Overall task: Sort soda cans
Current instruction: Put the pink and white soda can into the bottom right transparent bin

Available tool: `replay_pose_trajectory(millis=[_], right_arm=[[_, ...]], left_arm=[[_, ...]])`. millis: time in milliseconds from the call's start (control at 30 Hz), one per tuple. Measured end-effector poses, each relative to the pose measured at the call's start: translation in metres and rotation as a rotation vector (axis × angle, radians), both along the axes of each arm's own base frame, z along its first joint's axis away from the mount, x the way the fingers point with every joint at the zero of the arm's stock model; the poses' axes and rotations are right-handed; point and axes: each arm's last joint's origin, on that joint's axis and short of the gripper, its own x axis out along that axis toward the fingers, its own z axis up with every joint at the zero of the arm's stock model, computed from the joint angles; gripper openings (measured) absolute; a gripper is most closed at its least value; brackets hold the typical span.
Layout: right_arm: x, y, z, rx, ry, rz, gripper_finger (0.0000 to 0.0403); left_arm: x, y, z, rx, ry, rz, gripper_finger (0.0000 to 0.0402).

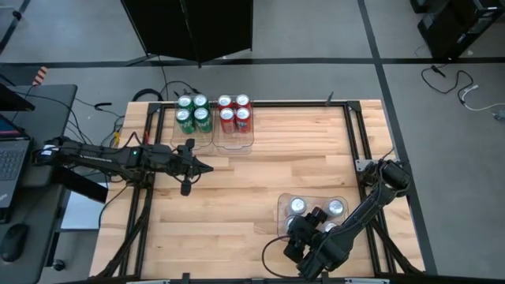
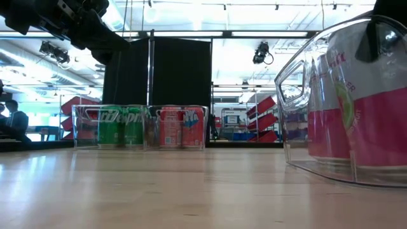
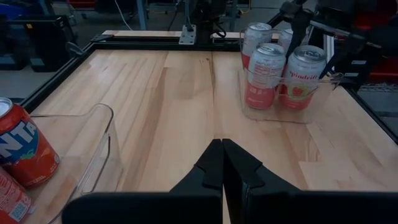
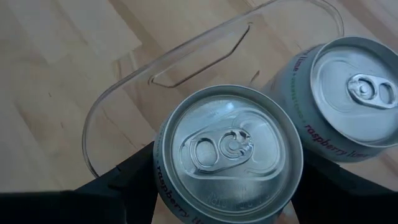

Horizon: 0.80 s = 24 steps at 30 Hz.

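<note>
Near the table's front right a clear tray (image 1: 281,199) holds silver-topped white-and-pink soda cans (image 3: 266,74). My right gripper (image 4: 229,183) comes down from above onto one of them (image 4: 229,152), with another can (image 4: 357,93) beside it. At the far left, green cans (image 1: 192,113) and red cans (image 1: 234,113) stand upright in two clear trays. My left gripper (image 3: 222,163) hangs shut over bare wood left of centre (image 1: 205,167), touching nothing. My right gripper has the can between its two fingers, one on each side of the wall just under the top rim (image 4: 160,177). The fingers slant down from above. The can stands upright inside the tray; whether its base rests on the tray floor does not show.
Black frame rails (image 1: 355,134) run along the table's edges. A laptop (image 1: 9,154) and cables lie off the left edge. Bare wood (image 1: 268,170) spreads between the far trays and the near tray.
</note>
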Motion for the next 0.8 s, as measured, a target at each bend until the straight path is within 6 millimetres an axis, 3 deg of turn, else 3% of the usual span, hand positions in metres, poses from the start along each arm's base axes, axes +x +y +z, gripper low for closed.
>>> replay_pose_trajectory(millis=[267, 500, 800], right_arm=[[0.003, -0.003, 0.000, 0.046, 0.040, -0.020, 0.0277], [0.011, -0.008, 0.008, 0.114, 0.128, -0.050, 0.0386], [0.014, -0.008, 0.038, 0.134, 0.150, -0.026, 0.0337]], left_arm=[[0.000, 0.000, 0.000, 0.000, -0.001, 0.000, 0.0000], [0.000, 0.000, 0.000, 0.000, 0.000, 0.000, 0.0000], [0.000, 0.000, 0.000, 0.000, 0.002, 0.000, 0.0000]])
